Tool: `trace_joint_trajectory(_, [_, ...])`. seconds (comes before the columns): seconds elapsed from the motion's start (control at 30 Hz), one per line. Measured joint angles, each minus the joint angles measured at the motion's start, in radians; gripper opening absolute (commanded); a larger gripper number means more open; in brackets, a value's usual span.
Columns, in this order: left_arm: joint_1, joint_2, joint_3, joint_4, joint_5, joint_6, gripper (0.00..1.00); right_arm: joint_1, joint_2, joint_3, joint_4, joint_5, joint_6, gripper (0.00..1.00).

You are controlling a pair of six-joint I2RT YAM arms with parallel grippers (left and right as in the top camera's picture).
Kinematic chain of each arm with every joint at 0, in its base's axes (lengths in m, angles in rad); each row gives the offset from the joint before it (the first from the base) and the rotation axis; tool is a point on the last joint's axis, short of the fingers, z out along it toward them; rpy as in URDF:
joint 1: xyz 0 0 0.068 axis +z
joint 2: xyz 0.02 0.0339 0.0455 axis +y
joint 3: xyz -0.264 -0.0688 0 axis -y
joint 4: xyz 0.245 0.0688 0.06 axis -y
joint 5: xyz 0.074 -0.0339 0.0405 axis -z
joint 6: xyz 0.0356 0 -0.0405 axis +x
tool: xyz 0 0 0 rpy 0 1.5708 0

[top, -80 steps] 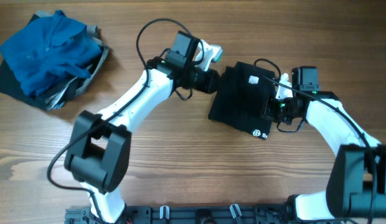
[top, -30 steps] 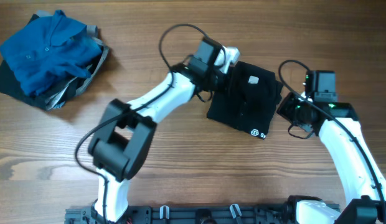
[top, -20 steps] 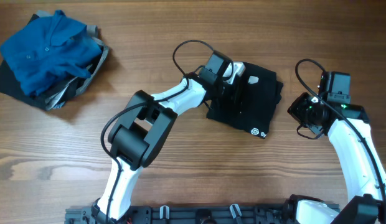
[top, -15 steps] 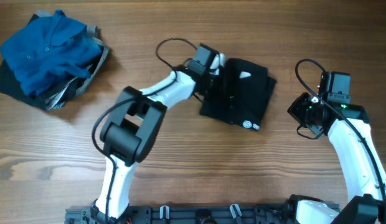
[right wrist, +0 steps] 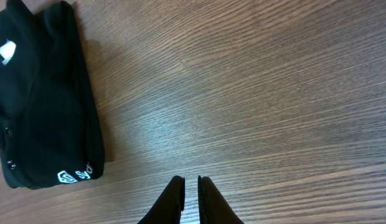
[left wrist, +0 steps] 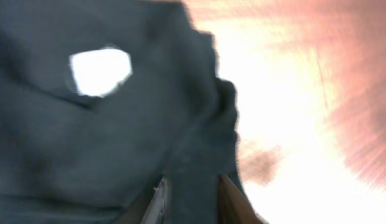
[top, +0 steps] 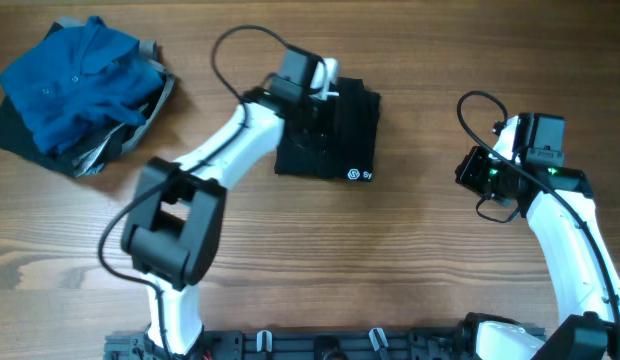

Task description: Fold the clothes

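left jaws: pinching folded black garment [top: 346, 128] | right jaws: narrow, empty, well apart from it

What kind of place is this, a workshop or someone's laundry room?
Probably a robotics lab or test bench, not a home. A left arm and a right arm, both robotic, stand at one wooden table, with a folded black garment and a heap of loose clothes laid out on it.

table [top: 410, 270]: wood top, brown; you see the grain running left to right in overhead
rail [top: 290, 346]: black bar along your bottom edge of overhead, small clips spaced along it
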Motion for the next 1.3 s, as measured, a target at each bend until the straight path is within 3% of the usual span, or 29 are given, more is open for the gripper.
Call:
trace_joint_trajectory(0.27, [-0.104, 0.144, 0.007, 0.041, 0.011, -0.055, 0.11, 0.000, 0.000, 0.000, 0.000, -0.008, 0.001, 0.11])
trace_joint_trajectory(0.3, [-0.107, 0.144, 0.010, 0.040, 0.011, -0.057, 0.13, 0.000, 0.000, 0.000, -0.001, -0.008, 0.001, 0.11])
trace_joint_trajectory(0.43, [-0.120, 0.121, 0.027, -0.002, 0.011, -0.068, 0.40, 0.000, 0.000, 0.000, -0.001, -0.011, -0.005, 0.11])
trace_joint_trajectory(0.5, [-0.082, 0.033, 0.032, -0.048, -0.004, -0.072, 0.45, 0.000, 0.000, 0.000, -0.001, -0.033, -0.031, 0.15])
trace_joint_trajectory(0.6, [0.082, -0.156, 0.065, -0.172, -0.060, -0.070, 0.46, 0.001, 0.000, 0.000, 0.005, -0.144, -0.079, 0.20])
trace_joint_trajectory(0.73, [0.296, -0.166, 0.080, -0.344, -0.074, 0.006, 0.49, 0.069, 0.000, 0.000, 0.072, -0.248, -0.108, 0.10])
trace_joint_trajectory(0.8, [0.359, -0.113, 0.078, -0.383, -0.001, 0.076, 0.45, 0.135, 0.002, 0.000, 0.124, -0.269, -0.100, 0.06])
trace_joint_trajectory(0.83, [0.375, -0.090, 0.077, -0.400, 0.051, 0.109, 0.38, 0.161, 0.007, 0.000, 0.151, -0.274, -0.082, 0.06])
trace_joint_trajectory(0.87, [0.382, -0.076, 0.076, -0.421, 0.087, 0.137, 0.25, 0.184, 0.018, 0.000, 0.182, -0.280, -0.060, 0.05])
trace_joint_trajectory(0.9, [0.383, -0.051, 0.071, -0.441, 0.139, 0.179, 0.21, 0.225, 0.049, -0.001, 0.234, -0.293, -0.014, 0.05])
trace_joint_trajectory(1.03, [0.352, -0.003, 0.013, -0.440, 0.206, 0.256, 0.38, 0.315, 0.211, -0.002, 0.393, -0.331, 0.183, 0.06])
trace_joint_trajectory(1.13, [0.331, 0.037, -0.044, -0.427, 0.219, 0.306, 0.36, 0.324, 0.373, -0.002, 0.505, -0.381, 0.308, 0.05])
trace_joint_trajectory(1.3, [0.329, 0.089, -0.055, -0.449, 0.237, 0.330, 0.37, 0.317, 0.481, -0.002, 0.473, -0.389, 0.468, 0.05])
